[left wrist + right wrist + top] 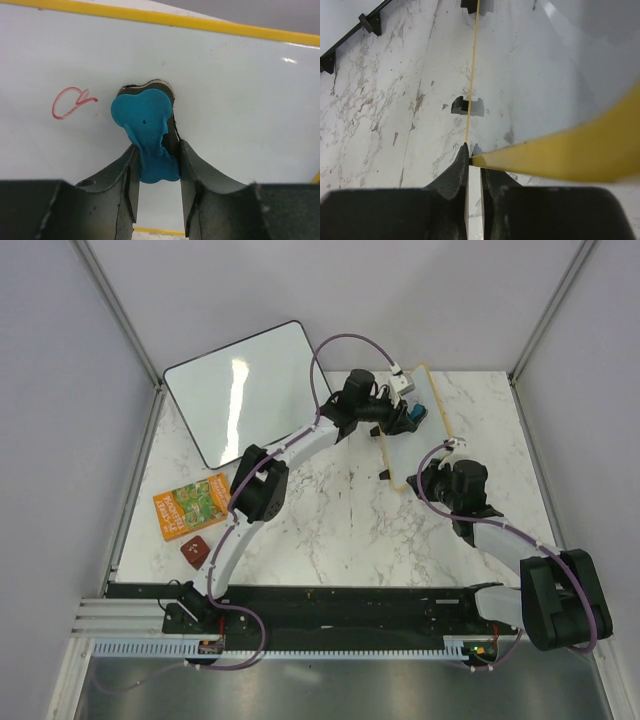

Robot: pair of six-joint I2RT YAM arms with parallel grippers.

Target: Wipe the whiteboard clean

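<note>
My left hand [159, 150] was clamped on a blue bone-shaped eraser [142, 117] held against the small yellow-framed whiteboard [240, 95], beside an unreadable red scribble [70, 102]. My right hand [474, 149] was pinched shut on that whiteboard's rim.

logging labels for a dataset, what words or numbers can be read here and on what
whiteboard: one red handwritten loop, a scribble, no clear letter.
orange and green booklet: printed title, too small and blurred to read.
no other readable text.
</note>
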